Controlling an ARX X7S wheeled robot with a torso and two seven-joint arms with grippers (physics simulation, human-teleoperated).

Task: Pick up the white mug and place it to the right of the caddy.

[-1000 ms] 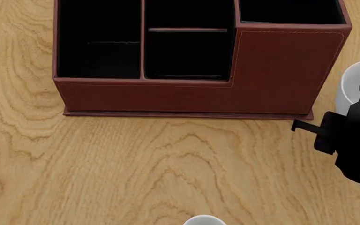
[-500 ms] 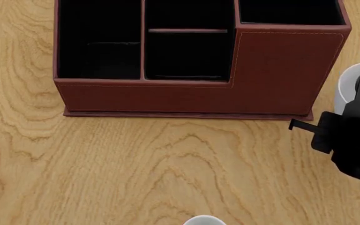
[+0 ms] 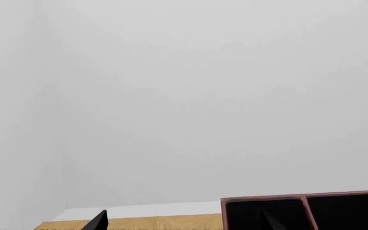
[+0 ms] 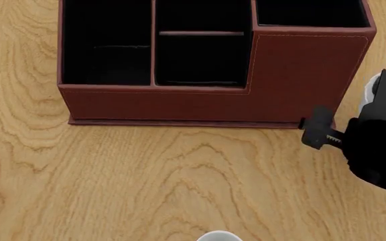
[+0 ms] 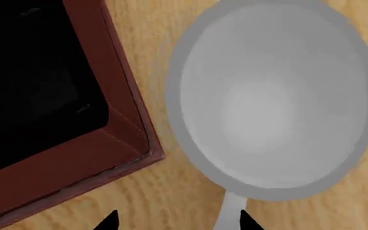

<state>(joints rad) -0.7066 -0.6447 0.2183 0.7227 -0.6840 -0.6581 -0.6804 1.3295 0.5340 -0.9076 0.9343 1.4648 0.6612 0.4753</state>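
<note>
Here, the right gripper [image 5: 178, 221] hovers with its two dark fingertips [image 5: 107, 221] spread apart and holding nothing, directly above the one white mug [image 5: 270, 98], whose handle lies between the tips. Just beside the mug stands the single caddy [image 5: 75, 120], its corner close to the rim, on the wooden table [image 4: 179, 181]. The right arm [image 4: 381, 150] reaches in from the table's right edge. The left gripper's [image 3: 97, 221] state cannot be told.
</note>
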